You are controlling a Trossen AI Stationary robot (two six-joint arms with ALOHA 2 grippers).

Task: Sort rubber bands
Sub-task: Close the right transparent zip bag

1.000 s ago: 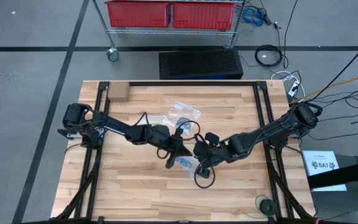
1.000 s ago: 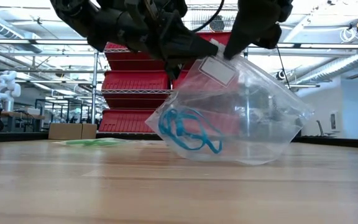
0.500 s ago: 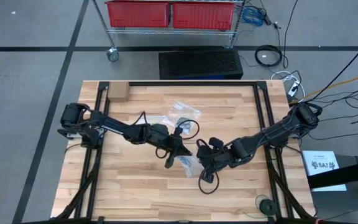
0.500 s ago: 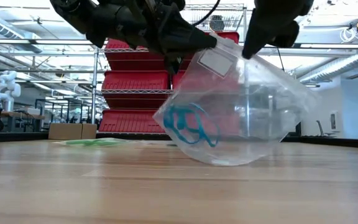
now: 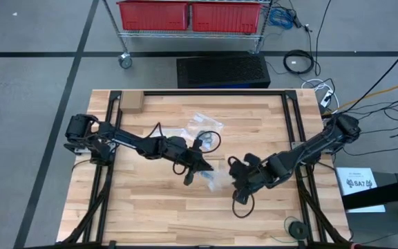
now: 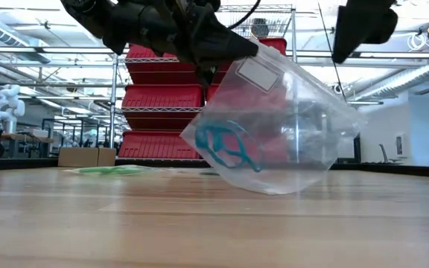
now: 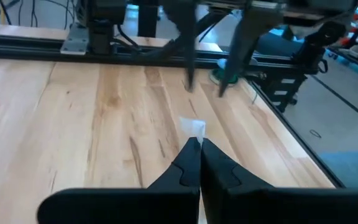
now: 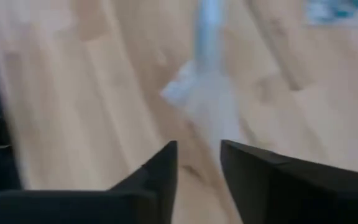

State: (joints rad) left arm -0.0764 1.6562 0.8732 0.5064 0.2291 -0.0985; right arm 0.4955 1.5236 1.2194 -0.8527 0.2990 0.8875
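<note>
Left gripper [image 6: 233, 50] is pinched tight on the clear bag [image 6: 289, 126], teal rubber bands [image 6: 226, 145] pooled inside just off the table [image 6: 199, 223], while the right gripper [image 8: 197, 163] hangs alongside, fingers apart, apparently holding nothing, so keep that corner high and steady.

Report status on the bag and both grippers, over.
Left gripper shut on bag, bag hanging off the table. Right gripper open, clear of bag. Teal bands inside bag. Nothing in the way.
</note>
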